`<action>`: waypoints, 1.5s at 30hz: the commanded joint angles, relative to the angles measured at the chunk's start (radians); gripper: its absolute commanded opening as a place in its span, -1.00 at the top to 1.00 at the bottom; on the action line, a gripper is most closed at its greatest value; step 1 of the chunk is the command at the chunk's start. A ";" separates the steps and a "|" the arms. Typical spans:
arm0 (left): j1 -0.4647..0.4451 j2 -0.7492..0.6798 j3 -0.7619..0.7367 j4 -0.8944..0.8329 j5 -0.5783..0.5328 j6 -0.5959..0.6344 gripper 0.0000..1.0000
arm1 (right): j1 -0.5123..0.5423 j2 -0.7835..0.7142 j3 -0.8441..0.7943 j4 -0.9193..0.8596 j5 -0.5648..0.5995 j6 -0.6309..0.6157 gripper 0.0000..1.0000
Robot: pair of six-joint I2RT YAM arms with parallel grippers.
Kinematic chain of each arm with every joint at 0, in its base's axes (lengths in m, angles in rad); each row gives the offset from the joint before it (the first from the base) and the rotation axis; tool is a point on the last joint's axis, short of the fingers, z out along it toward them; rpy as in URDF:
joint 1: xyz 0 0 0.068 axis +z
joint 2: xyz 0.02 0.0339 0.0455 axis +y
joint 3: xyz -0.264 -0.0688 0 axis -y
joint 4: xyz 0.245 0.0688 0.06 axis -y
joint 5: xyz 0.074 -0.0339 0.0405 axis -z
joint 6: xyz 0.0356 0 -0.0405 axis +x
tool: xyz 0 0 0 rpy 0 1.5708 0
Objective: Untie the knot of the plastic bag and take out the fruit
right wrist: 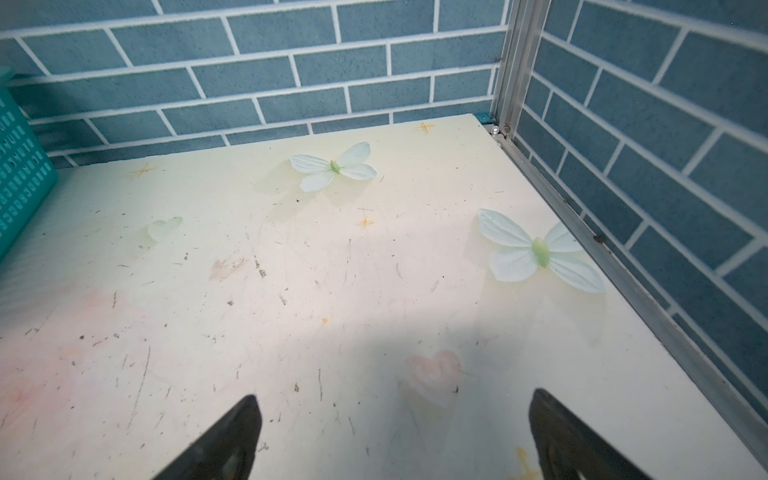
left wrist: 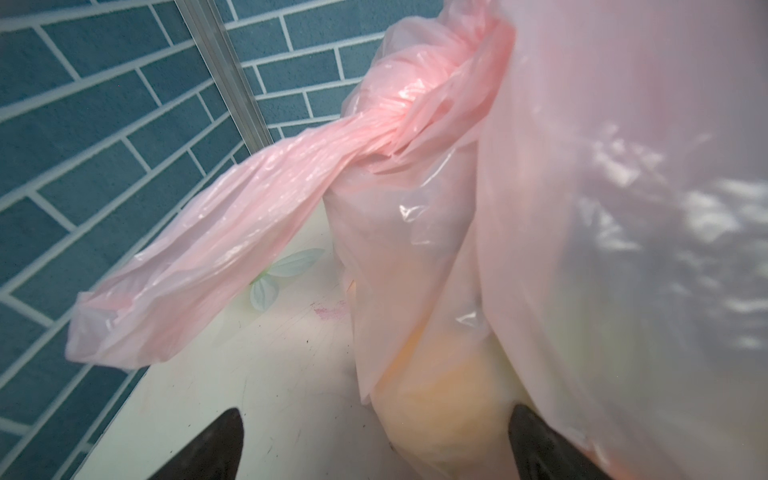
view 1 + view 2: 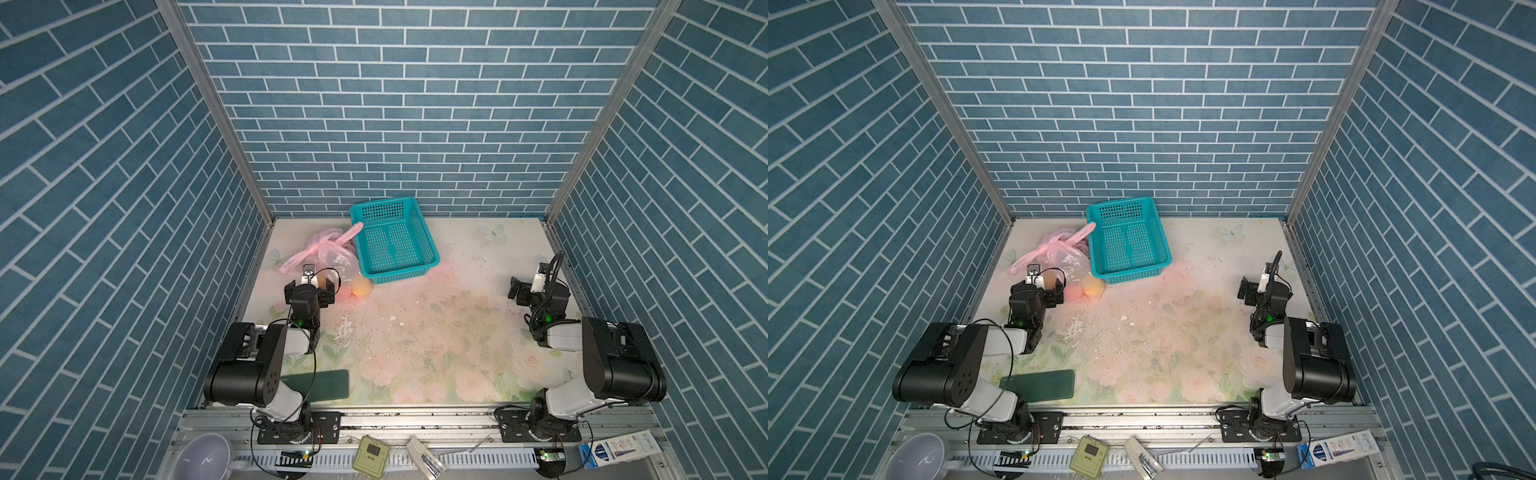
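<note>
The plastic bag (image 3: 328, 257) lies beside the basket (image 3: 395, 273), its knot (image 2: 390, 120) tied; my left gripper (image 2: 379, 446) gapes at its flank, my right gripper (image 1: 392, 436) gapes well apart; the film looks soft, slippery; I'd pinch just beside the knot.

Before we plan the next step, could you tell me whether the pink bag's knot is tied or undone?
Tied: the knot is a tight twist joining two handle strips of the plastic bag.

No writing can be read anywhere. The blue-and-white cardboard carton (image 3: 621, 449) carries print too small to make out, the marks on the thin pink plastic bag (image 3: 1069, 259) are blurred, and the small olive-green square device (image 3: 371, 454) shows nothing legible.
</note>
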 commanded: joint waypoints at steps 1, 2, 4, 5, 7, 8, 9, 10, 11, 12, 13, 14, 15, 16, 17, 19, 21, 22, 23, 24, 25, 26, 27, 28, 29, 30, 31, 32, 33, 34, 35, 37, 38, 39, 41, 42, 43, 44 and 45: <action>0.007 0.007 0.011 -0.008 -0.003 -0.003 -0.99 | -0.003 0.005 -0.023 0.027 0.008 -0.004 -0.98; 0.007 0.007 0.010 -0.008 -0.003 -0.003 -0.99 | -0.003 0.004 -0.023 0.026 0.007 -0.004 -0.98; 0.007 0.007 0.010 -0.008 -0.003 -0.003 -0.99 | -0.003 0.004 -0.023 0.027 0.007 -0.004 -0.98; 0.007 0.007 0.010 -0.008 -0.005 -0.003 -0.99 | -0.003 0.003 -0.022 0.026 0.007 -0.004 -0.98; 0.007 0.007 0.011 -0.008 -0.004 -0.003 -0.99 | -0.003 0.004 -0.022 0.027 0.007 -0.004 -0.98; 0.007 0.007 0.010 -0.008 -0.004 -0.002 -0.99 | -0.002 0.004 -0.022 0.027 0.007 -0.004 -0.98; 0.007 0.007 0.012 -0.009 -0.004 -0.003 -0.99 | -0.002 0.005 -0.022 0.025 0.009 -0.004 -0.98; 0.007 0.007 0.012 -0.011 -0.003 -0.003 -0.99 | -0.001 0.004 -0.021 0.025 0.010 -0.004 -0.98; 0.007 0.007 0.011 -0.011 -0.004 -0.003 -0.99 | 0.000 0.004 -0.021 0.025 0.010 -0.004 -0.98; 0.007 0.007 0.012 -0.010 -0.003 -0.003 -0.99 | -0.001 0.004 -0.021 0.025 0.010 -0.004 -0.98; 0.007 0.007 0.011 -0.009 -0.004 -0.003 -0.99 | -0.001 0.005 -0.021 0.025 0.009 -0.004 -0.98; 0.007 0.007 0.011 -0.009 -0.004 -0.003 -0.99 | -0.001 0.004 -0.022 0.025 0.009 -0.004 -0.98; 0.007 0.007 0.010 -0.009 -0.004 -0.003 -0.99 | -0.001 0.003 -0.022 0.025 0.010 -0.004 -0.98; 0.007 0.005 0.011 -0.008 -0.003 -0.003 -0.99 | -0.001 0.002 -0.024 0.029 0.006 -0.004 -0.98; 0.007 0.005 0.009 -0.005 -0.003 -0.003 -0.99 | -0.002 -0.006 -0.022 0.018 0.004 -0.005 -0.98; 0.007 -0.019 0.015 -0.035 0.004 -0.001 -0.99 | 0.001 -0.051 -0.009 -0.049 -0.006 -0.013 -0.98; 0.007 -0.072 0.030 -0.109 0.006 -0.001 -0.99 | 0.006 -0.132 0.038 -0.219 0.005 -0.010 -0.98; 0.007 -0.101 0.039 -0.155 0.009 -0.002 -0.99 | 0.009 -0.163 0.073 -0.315 0.017 0.008 -0.98; 0.006 -0.139 0.049 -0.207 0.015 -0.004 -0.99 | 0.013 -0.194 0.112 -0.416 0.016 0.035 -0.98; 0.007 -0.174 0.058 -0.258 0.029 -0.005 -0.99 | 0.020 -0.218 0.146 -0.497 0.008 0.056 -0.98; 0.007 -0.205 0.064 -0.301 0.043 -0.008 -0.99 | 0.035 -0.235 0.171 -0.552 0.004 0.065 -0.98; 0.007 -0.240 0.070 -0.348 0.062 -0.016 -0.99 | 0.059 -0.250 0.200 -0.607 0.004 0.065 -0.98; 0.007 -0.276 0.079 -0.402 0.080 -0.026 -0.99 | 0.089 -0.261 0.224 -0.644 0.010 0.065 -0.98; 0.007 -0.301 0.090 -0.450 0.092 -0.042 -0.99 | 0.115 -0.268 0.245 -0.671 0.017 0.065 -0.98; 0.007 -0.330 0.105 -0.508 0.105 -0.061 -0.99 | 0.147 -0.267 0.273 -0.699 0.024 0.065 -0.98; 0.005 -0.350 0.118 -0.563 0.118 -0.073 -0.99 | 0.175 -0.258 0.302 -0.723 0.026 0.065 -0.98; 0.001 -0.367 0.137 -0.619 0.128 -0.093 -0.99 | 0.204 -0.239 0.341 -0.752 0.025 0.067 -0.98; -0.003 -0.383 0.154 -0.670 0.137 -0.113 -0.99 | 0.233 -0.212 0.387 -0.786 0.024 0.072 -0.98; -0.008 -0.396 0.167 -0.710 0.149 -0.130 -0.99 | 0.264 -0.179 0.439 -0.817 0.021 0.078 -0.98; -0.015 -0.408 0.175 -0.733 0.157 -0.142 -0.99 | 0.289 -0.147 0.484 -0.845 0.013 0.083 -0.98; -0.023 -0.424 0.179 -0.758 0.163 -0.156 -0.99 | 0.315 -0.103 0.542 -0.873 0.000 0.089 -0.98; -0.035 -0.452 0.182 -0.789 0.167 -0.187 -0.99 | 0.365 -0.021 0.649 -0.925 -0.023 0.092 -0.98; -0.037 -0.467 0.179 -0.800 0.170 -0.209 -0.99 | 0.390 0.024 0.707 -0.953 -0.027 0.094 -0.98; -0.039 -0.480 0.177 -0.808 0.173 -0.228 -0.99 | 0.412 0.059 0.752 -0.972 -0.032 0.094 -0.98; -0.049 -0.501 0.175 -0.821 0.183 -0.260 -0.99 | 0.452 0.135 0.848 -0.990 -0.038 0.099 -0.98; -0.057 -0.505 0.175 -0.829 0.185 -0.268 -0.99 | 0.468 0.163 0.884 -0.993 -0.038 0.100 -0.98; -0.068 -0.509 0.177 -0.835 0.185 -0.274 -0.99 | 0.482 0.200 0.925 -0.999 -0.039 0.102 -0.98; -0.081 -0.513 0.179 -0.839 0.184 -0.279 -0.99 | 0.496 0.236 0.973 -1.008 -0.044 0.102 -0.98; -0.091 -0.512 0.181 -0.839 0.182 -0.284 -0.99 | 0.506 0.268 1.015 -1.025 -0.044 0.102 -0.98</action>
